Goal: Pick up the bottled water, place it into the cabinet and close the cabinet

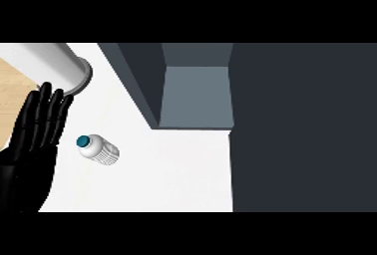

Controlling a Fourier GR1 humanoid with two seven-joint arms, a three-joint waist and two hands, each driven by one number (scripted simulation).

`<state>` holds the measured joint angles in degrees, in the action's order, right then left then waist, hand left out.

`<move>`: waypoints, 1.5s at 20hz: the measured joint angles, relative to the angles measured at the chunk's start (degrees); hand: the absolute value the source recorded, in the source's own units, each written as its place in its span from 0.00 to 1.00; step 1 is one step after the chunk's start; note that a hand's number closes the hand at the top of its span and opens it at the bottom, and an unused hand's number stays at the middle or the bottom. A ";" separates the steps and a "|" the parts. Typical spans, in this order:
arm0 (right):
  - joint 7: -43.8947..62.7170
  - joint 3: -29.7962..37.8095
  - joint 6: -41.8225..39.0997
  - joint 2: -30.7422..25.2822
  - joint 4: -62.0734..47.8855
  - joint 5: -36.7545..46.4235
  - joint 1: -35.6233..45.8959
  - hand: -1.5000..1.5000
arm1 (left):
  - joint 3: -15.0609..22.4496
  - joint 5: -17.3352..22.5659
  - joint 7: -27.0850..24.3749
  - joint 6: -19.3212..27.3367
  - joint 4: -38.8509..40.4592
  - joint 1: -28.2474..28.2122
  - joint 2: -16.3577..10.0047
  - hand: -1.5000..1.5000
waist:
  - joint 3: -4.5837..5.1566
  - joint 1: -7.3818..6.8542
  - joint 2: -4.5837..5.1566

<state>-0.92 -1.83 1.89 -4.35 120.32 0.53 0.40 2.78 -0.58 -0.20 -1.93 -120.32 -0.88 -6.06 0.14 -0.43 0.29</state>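
Note:
A small white water bottle [98, 150] with a teal cap stands on the white counter [169, 174], left of centre. My left hand [35, 130] rests open at the left edge, fingers straight and pointing up, just left of the bottle and apart from it. The dark cabinet [195, 94] stands behind the bottle to the right, its grey inside showing. The cabinet's open door [302, 124] fills the right side as a dark panel. My right hand does not show.
A white cylinder [52, 64] on a round base stands at the back left, just above my left hand's fingertips. A strip of wooden floor [15, 82] shows beyond the counter's left edge.

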 measured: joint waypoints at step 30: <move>21.28 -17.21 -1.63 0.13 22.43 -2.16 -12.22 0.00 | 18.94 -26.11 31.56 49.07 -13.38 -1.95 5.92 0.00 | -0.19 0.64 -0.49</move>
<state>20.36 -19.05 0.26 -4.22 142.75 -1.63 -11.82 21.72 -26.70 31.36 47.14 -133.70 -2.83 -0.14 -0.05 0.21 -0.20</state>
